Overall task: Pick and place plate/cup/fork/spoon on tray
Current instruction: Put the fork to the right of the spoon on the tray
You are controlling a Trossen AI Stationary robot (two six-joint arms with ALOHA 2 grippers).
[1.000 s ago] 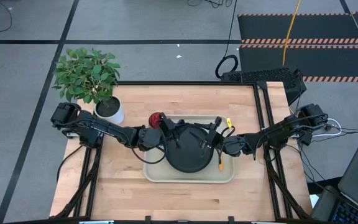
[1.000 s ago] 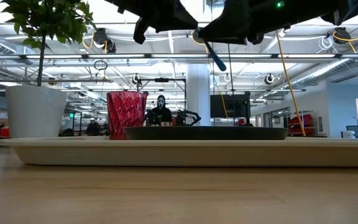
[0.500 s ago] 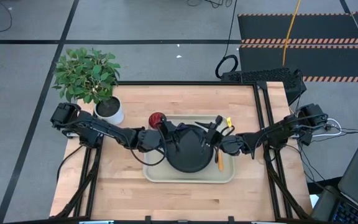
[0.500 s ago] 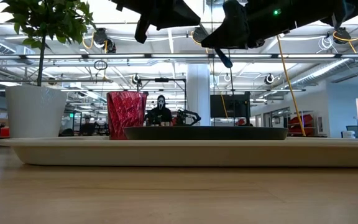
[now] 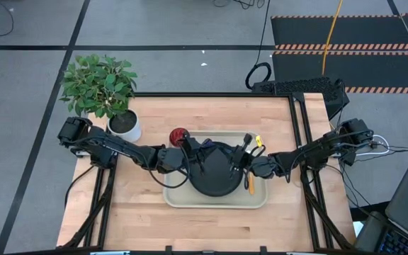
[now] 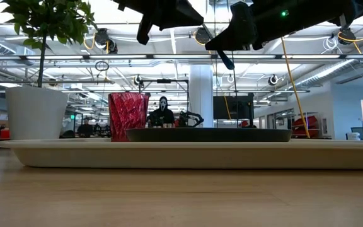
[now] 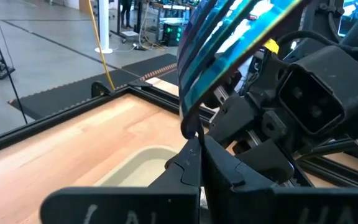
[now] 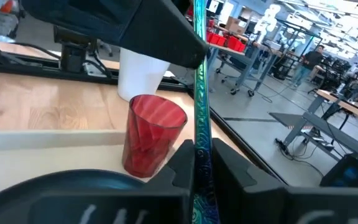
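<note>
The cream tray (image 5: 183, 200) lies mid-table with the black plate (image 5: 214, 180) on it. The red cup (image 5: 179, 134) stands upright at the tray's far left corner, and the orange-handled spoon (image 5: 251, 185) lies along its right side. Above the plate the teal fork (image 8: 197, 93) hangs in the air between both grippers. My left gripper (image 5: 198, 150) is shut on one end of it. My right gripper (image 5: 241, 157) faces the left one and is shut on the fork's shaft. My left gripper pinches one end of the fork (image 7: 191, 127) between its two shut fingers, coming level from the table's left. The fork runs on from the fingers toward the right gripper, clear of the plate. My right gripper pinches the fork's slim shaft (image 8: 198, 146) between its two fingers, coming from the table's right, roughly along the shaft. A short blue end (image 6: 224, 61) sticks out below the gripper, slanting down, high above the plate.
A white pot with a green plant (image 5: 125, 126) stands at the table's far left. Bare wood lies near the front edge and left of the tray. Black frame rails run along the table's right and far edges.
My right gripper has sunk slightly, onto the fork that the left gripper holds up, and has shut on its shaft. The fork has stayed tilted above the plate, and the left gripper has kept its hold.
</note>
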